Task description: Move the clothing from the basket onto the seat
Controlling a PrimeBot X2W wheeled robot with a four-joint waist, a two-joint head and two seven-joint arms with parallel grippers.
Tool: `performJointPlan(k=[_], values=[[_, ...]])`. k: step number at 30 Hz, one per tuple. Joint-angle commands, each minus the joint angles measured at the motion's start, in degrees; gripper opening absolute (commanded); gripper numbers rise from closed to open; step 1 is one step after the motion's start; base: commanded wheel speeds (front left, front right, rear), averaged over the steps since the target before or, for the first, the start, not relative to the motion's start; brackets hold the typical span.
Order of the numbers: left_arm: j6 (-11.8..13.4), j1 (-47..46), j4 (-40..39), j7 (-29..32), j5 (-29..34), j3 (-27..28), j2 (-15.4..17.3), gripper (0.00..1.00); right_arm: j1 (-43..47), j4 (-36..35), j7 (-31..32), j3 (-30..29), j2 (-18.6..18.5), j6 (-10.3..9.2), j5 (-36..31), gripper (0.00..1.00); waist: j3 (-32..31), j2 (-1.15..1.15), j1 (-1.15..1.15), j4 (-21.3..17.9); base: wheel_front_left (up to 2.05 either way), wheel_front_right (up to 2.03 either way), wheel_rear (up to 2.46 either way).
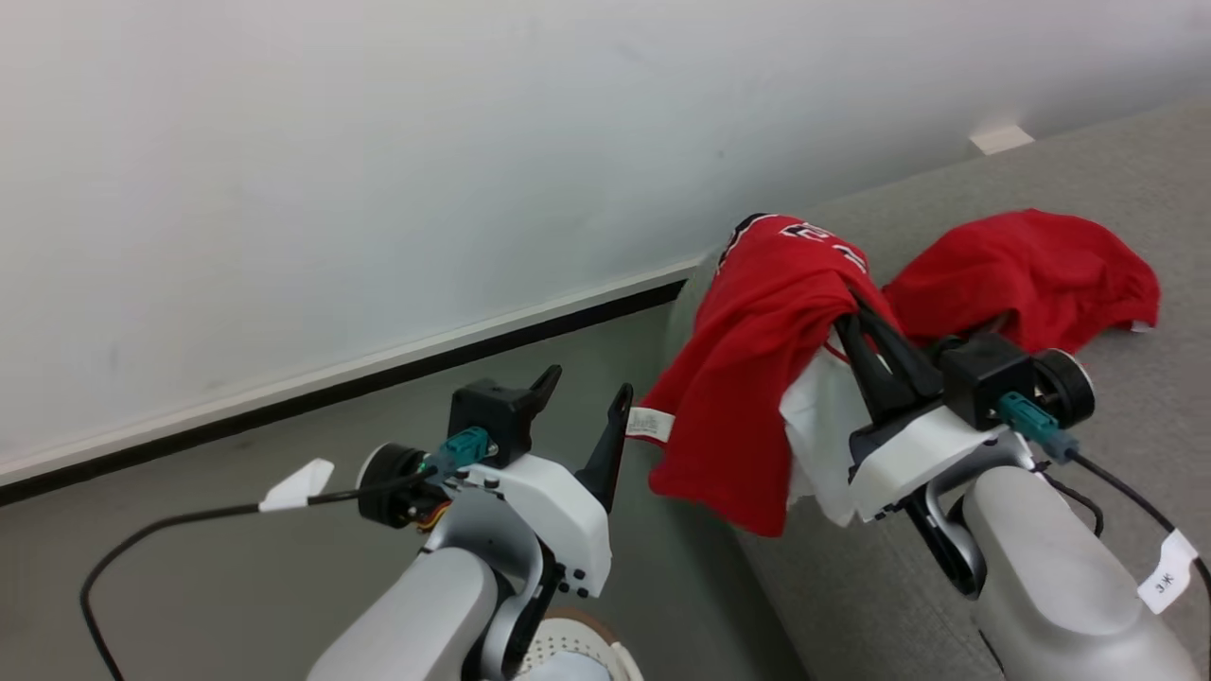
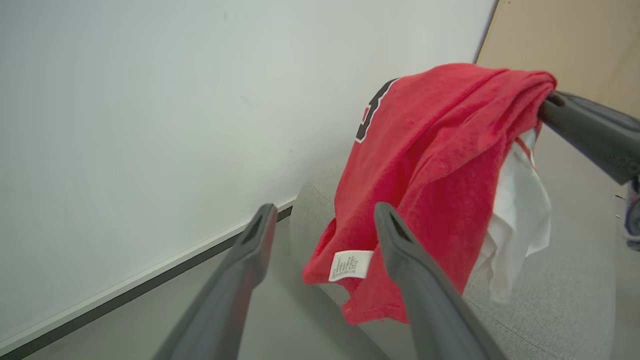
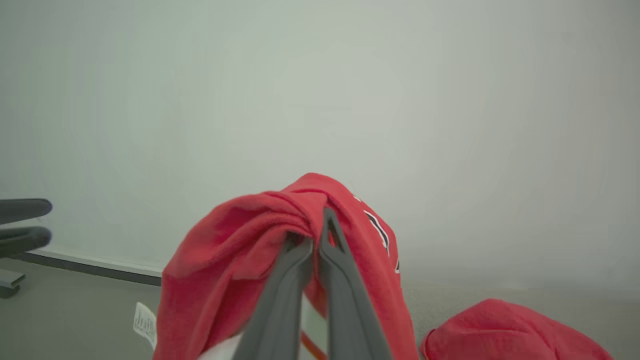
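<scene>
The head camera looks forward and down over both arms toward the wall (image 1: 378, 142) and a corner of the seat (image 1: 1164, 378). The left wrist camera faces the lettered red garment (image 1: 757, 359) from beside it, fairly near. The right wrist camera sits close behind that garment, facing the wall. All three views share the garment and the wall.

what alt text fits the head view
The right gripper, shut on a soft red lettered garment with white cloth beneath, holds it over the edge of the light grey woven seat, where another red garment lies. The left gripper is open.
</scene>
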Motion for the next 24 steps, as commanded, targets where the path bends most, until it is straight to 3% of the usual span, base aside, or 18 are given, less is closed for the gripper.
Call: performJointPlan(k=[1,9,15,24], values=[[0.13,0.45,-0.09,-0.15,-0.75,0.03,0.31,1.0,0.98,-0.7,-0.17,-0.6,-0.53,-0.15,-0.57,0.0,0.6,0.0,0.0,-3.34,0.0,0.0,0.0],[-0.18,0.54,-1.11,-0.77,-0.52,-1.02,-0.22,1.0,3.79,-4.9,-0.18,-4.17,-3.56,-0.15,-0.68,0.0,1.51,0.0,0.0,-8.56,0.0,0.0,0.0],[-0.45,0.25,-1.7,-0.23,0.05,-2.28,-0.31,1.0,5.19,-7.6,-0.18,-6.55,-4.66,-0.15,-0.58,0.0,3.25,0.0,0.0,-9.64,0.0,0.0,0.0],[-1.74,-3.05,-3.68,1.49,1.79,-3.94,0.83,1.0,0.95,-10.07,-0.18,-14.28,-4.29,-0.15,-1.75,0.0,10.33,0.0,0.0,-5.8,0.0,0.0,0.0]])
